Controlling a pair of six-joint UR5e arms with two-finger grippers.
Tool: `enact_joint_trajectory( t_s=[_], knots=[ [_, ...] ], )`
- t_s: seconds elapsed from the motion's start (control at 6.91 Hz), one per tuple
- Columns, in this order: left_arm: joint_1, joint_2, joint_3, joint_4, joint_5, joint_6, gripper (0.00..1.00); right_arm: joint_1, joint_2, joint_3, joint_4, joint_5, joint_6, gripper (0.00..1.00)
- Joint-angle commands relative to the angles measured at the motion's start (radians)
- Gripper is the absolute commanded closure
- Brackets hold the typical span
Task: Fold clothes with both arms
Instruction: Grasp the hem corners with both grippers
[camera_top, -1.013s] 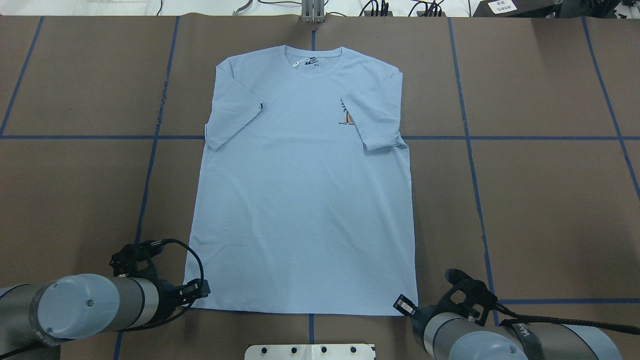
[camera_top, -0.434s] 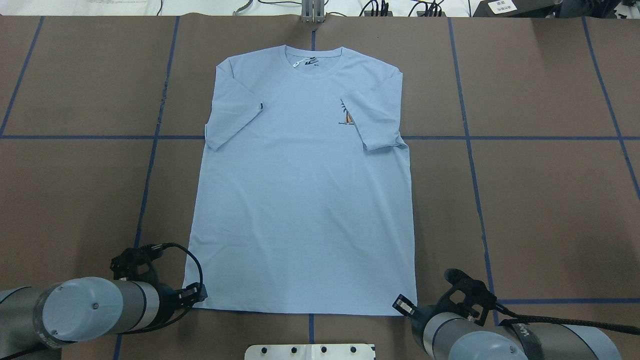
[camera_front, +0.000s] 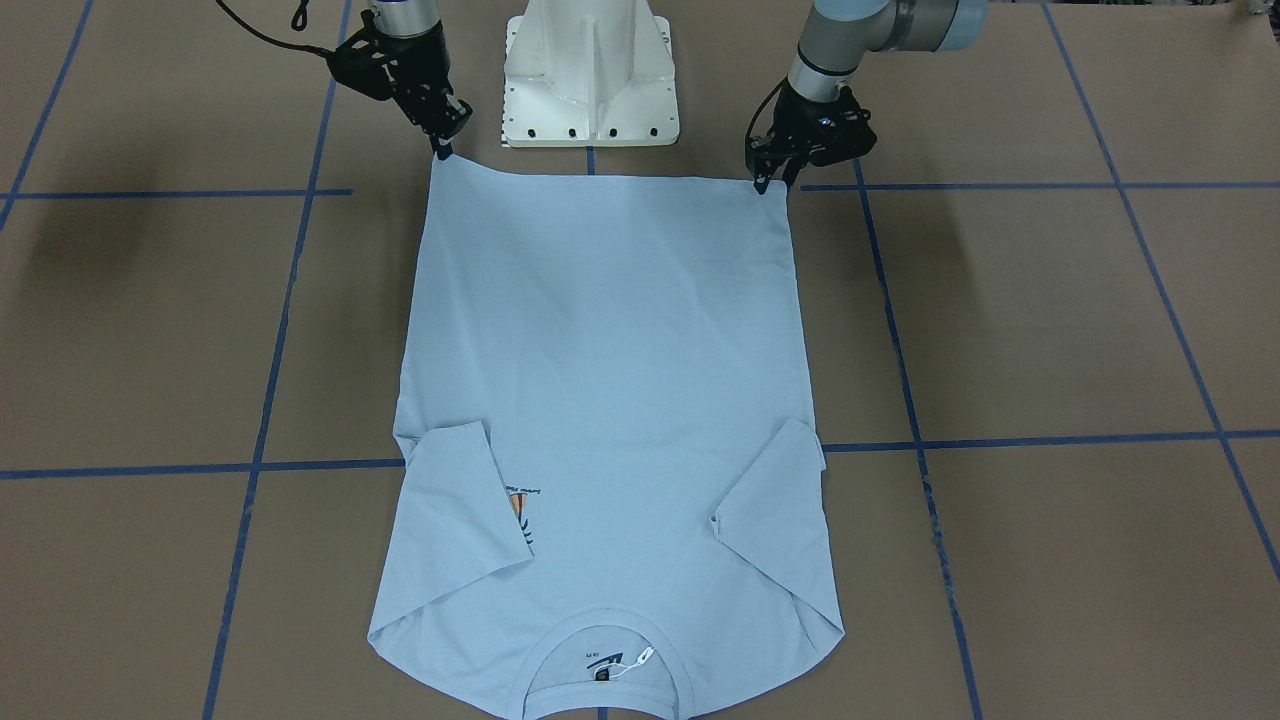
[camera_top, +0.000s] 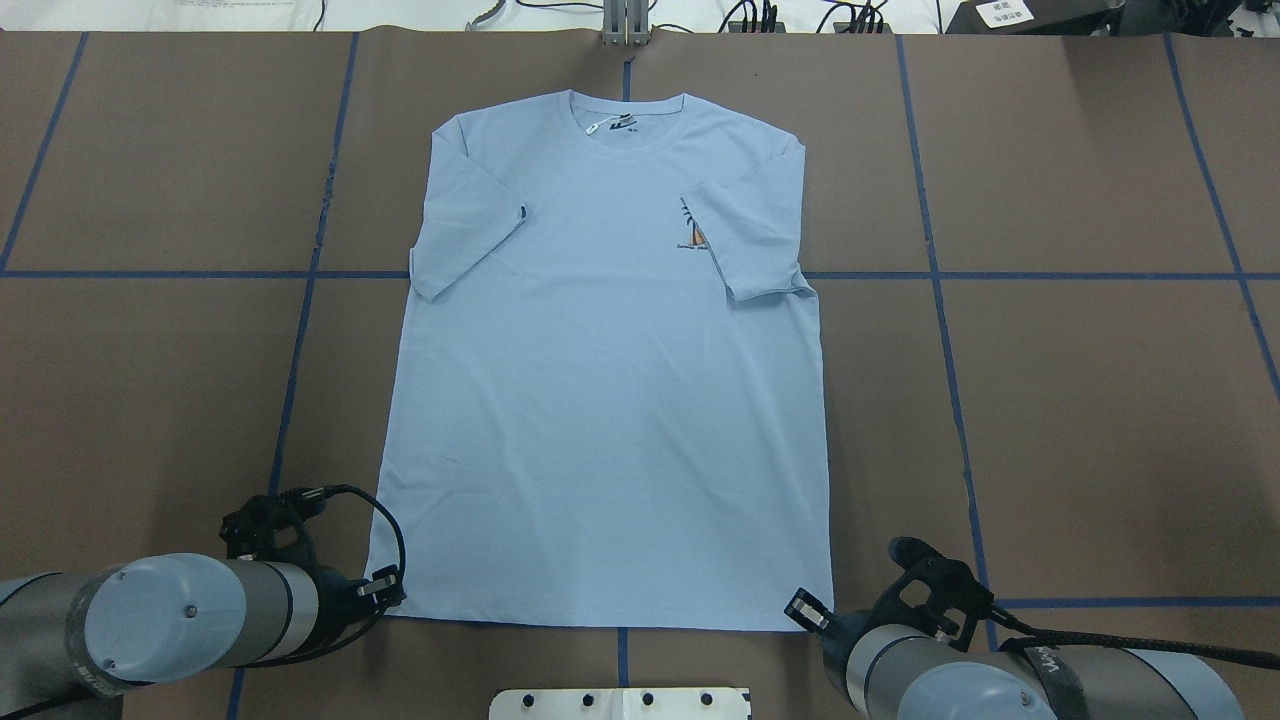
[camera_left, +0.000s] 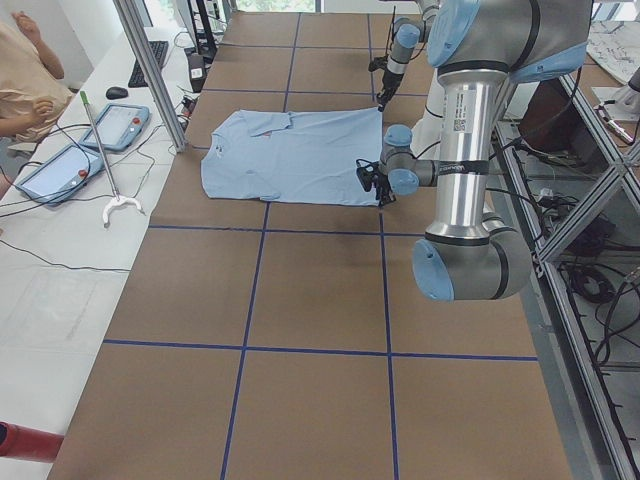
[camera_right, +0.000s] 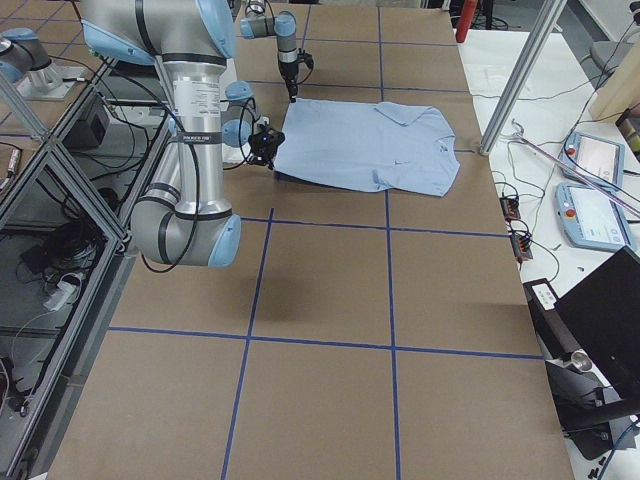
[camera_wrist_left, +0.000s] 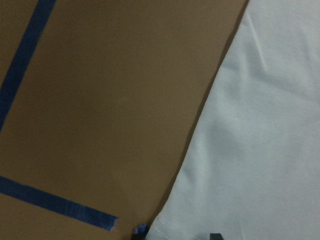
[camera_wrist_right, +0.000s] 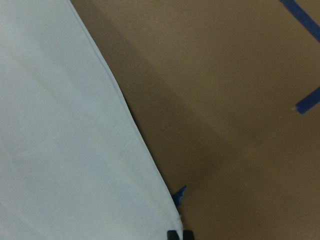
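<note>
— What is the T-shirt (camera_top: 610, 400) made of?
— Soft light blue cloth, matt and smooth, of a fine knit.
— And the tabletop (camera_top: 1100, 420) under it?
— A dull brown, paper-like sheet, faintly grainy, crossed by blue tape (camera_top: 942, 300) with a slight sheen.
— The arms?
— The left arm (camera_top: 255, 603) and right arm (camera_top: 900, 670) are satin silver-grey metal tubes with smooth light blue plastic caps. The left gripper (camera_front: 772, 182) and right gripper (camera_front: 441, 150) look matt black, the pedestal (camera_front: 590, 60) glossy white

The left arm (camera_top: 170, 620) and right arm (camera_top: 960, 685) are silver-grey tubes with light blue joint caps and looping black cables, ending in the black left tool (camera_front: 771, 183) and right tool (camera_front: 442, 150), beside a white bolted pedestal (camera_front: 590, 70).
</note>
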Motion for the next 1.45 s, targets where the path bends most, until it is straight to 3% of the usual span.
enact_joint_trajectory(
  t_s=[0.0, 1.3],
  knots=[
    [-0.006, 0.0, -0.028, 0.0, -0.002, 0.001, 1.0, 0.003, -0.001, 0.0, 0.0, -0.001, -0.002, 1.0],
    [0.04, -0.009, -0.22, 0.077, -0.002, -0.028, 1.0, 0.005, -0.126, 0.182, -0.006, 0.001, -0.002, 1.0]
  ],
)
